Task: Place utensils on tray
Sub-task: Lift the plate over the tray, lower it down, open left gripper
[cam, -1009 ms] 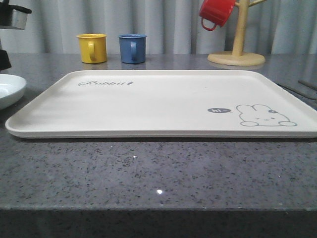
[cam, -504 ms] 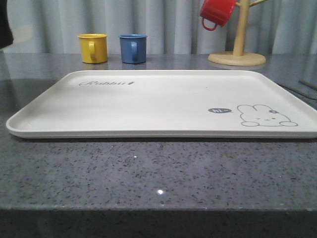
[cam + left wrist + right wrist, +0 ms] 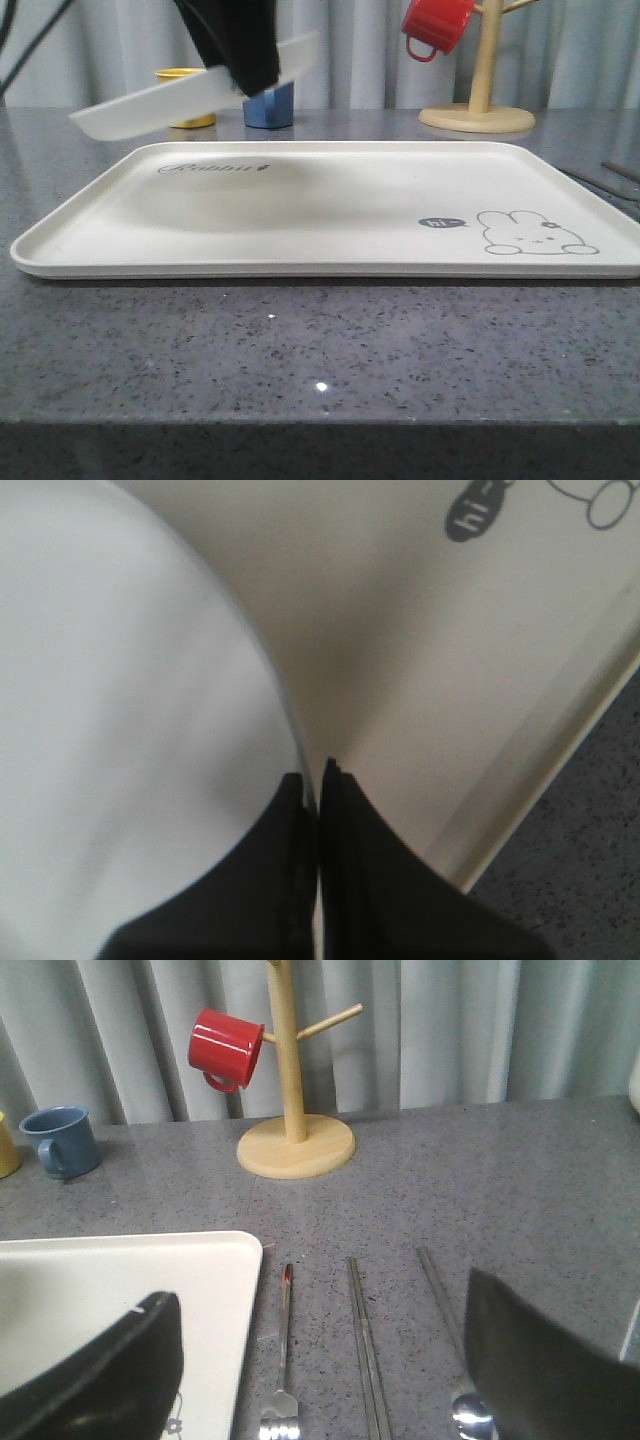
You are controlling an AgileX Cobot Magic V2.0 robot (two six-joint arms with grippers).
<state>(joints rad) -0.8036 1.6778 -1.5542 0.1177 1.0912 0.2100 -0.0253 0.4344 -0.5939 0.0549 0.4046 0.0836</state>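
Grey speckled counter (image 3: 300, 350) carries the cream tray (image 3: 330, 205). Above its far-left part the left gripper (image 3: 318, 780), jaws pinched on the rim, holds the white plate (image 3: 150, 105) tilted in the air. Beside the tray lie fork (image 3: 282, 1360), chopsticks (image 3: 366, 1350) and spoon (image 3: 455, 1360) between the right gripper's wide-spread jaws.

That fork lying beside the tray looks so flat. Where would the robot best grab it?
Probably mid-handle, from straight above. The fork lies flat on the counter between the tray and the chopsticks, so only its thin sides offer grip. The right gripper is open, its fingers could close across the narrow handle.
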